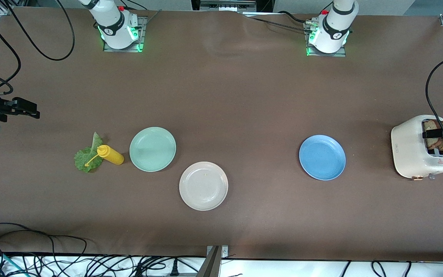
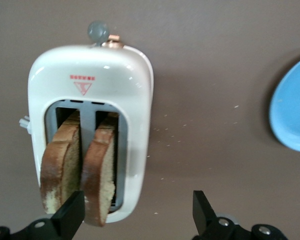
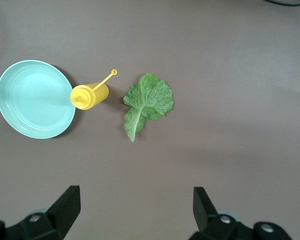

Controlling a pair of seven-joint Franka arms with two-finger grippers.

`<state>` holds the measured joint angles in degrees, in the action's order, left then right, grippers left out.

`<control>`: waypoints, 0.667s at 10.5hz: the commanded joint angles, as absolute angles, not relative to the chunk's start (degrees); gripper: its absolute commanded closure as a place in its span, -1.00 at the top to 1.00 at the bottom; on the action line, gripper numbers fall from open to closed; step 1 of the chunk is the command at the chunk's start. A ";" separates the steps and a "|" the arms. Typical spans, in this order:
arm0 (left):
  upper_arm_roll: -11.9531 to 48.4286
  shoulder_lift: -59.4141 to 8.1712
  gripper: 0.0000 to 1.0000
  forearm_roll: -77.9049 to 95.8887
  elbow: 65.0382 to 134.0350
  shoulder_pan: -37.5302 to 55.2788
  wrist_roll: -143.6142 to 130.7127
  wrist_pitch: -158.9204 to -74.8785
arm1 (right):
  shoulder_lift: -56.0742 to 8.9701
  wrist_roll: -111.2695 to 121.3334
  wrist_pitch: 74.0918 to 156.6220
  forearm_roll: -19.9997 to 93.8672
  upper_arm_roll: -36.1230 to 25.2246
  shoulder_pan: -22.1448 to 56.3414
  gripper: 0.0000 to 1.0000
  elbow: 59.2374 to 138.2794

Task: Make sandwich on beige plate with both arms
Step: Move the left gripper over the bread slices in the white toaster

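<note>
The beige plate [image 1: 203, 186] lies bare near the table's middle, nearer to the front camera than the other plates. Two brown bread slices [image 1: 437, 135] [image 2: 101, 172] stand up out of the white toaster [image 1: 417, 154] [image 2: 92, 75] at the left arm's end. My left gripper [image 1: 429, 134] [image 2: 137, 212] hangs open just above the toaster, one finger [image 2: 70, 215] beside the slices and holding nothing. The lettuce leaf [image 1: 89, 156] [image 3: 147, 102] lies flat at the right arm's end. My right gripper [image 1: 29, 108] [image 3: 137, 207] hovers open above bare table near the leaf.
A yellow squeeze bottle [image 1: 110, 154] [image 3: 90, 95] stands upright, touching the leaf in the front view, beside a mint-green plate [image 1: 152, 149] [image 3: 35, 100]. A blue plate [image 1: 322, 157] [image 2: 292, 115] sits between the beige plate and the toaster. Cables run along the near table edge.
</note>
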<state>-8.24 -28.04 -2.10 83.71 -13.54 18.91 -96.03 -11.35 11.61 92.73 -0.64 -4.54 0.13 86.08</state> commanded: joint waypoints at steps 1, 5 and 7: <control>-8.17 -29.44 0.91 -4.66 83.32 -13.54 20.30 -95.80 | -11.07 11.07 91.49 -0.88 -4.31 -0.09 1.00 85.34; -8.26 -30.85 0.91 -4.83 83.32 -13.71 20.30 -95.80 | -11.16 11.07 91.49 -0.88 -4.31 -0.09 1.00 85.34; -8.26 -30.85 0.91 -4.83 83.23 -14.15 20.30 -95.80 | -11.16 10.99 91.49 -0.88 -4.31 -0.09 1.00 85.34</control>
<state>-8.29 -30.55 -3.52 83.71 -13.70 19.22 -96.03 -11.35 11.59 92.71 -0.64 -4.54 0.13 86.08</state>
